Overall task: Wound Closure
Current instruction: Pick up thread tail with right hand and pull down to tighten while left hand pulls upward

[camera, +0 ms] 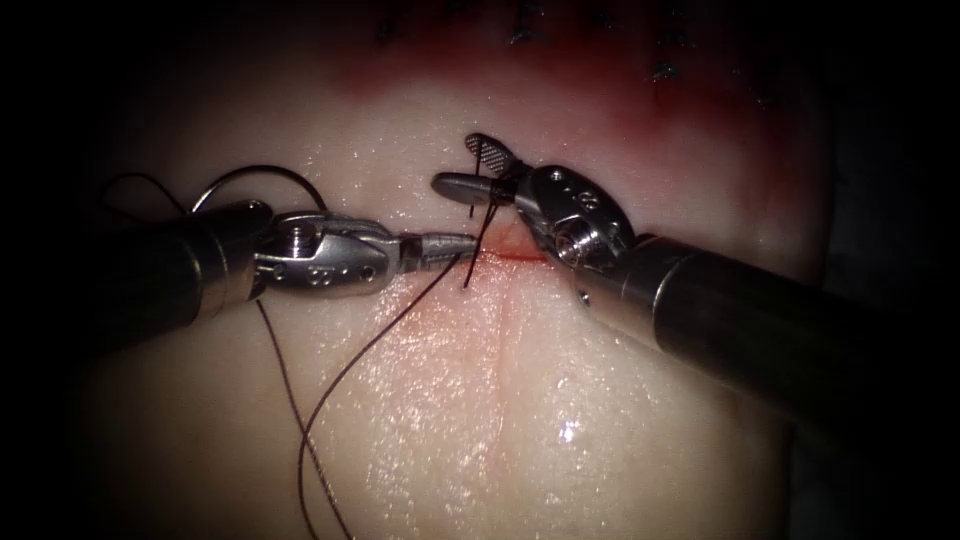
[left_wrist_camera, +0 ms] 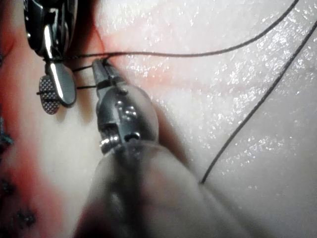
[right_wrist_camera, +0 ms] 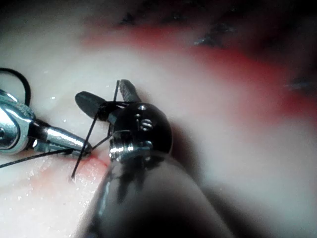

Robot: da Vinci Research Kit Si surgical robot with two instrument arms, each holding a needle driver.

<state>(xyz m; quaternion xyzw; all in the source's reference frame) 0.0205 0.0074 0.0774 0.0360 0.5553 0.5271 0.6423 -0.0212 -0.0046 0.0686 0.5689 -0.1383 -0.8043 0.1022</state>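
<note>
The pale tissue has its cut at the middle, marked by a little red fluid. My left tool comes in from the left with its jaws shut on the thread right at the cut. My right tool stands just above and right of it with its jaws open. A short dark thread end runs between them near the hinge and down to the cut. A thin grey arc, perhaps the needle, lies left of the cut behind the left tool's wrist, held by neither tool. The wrist views show the same shut left tool and open right tool.
Long strands of thread trail over the tissue left of the cut toward the near edge. Red fluid stains the far part of the tissue, with dark marks along it. The right tool's thick shaft crosses the right side.
</note>
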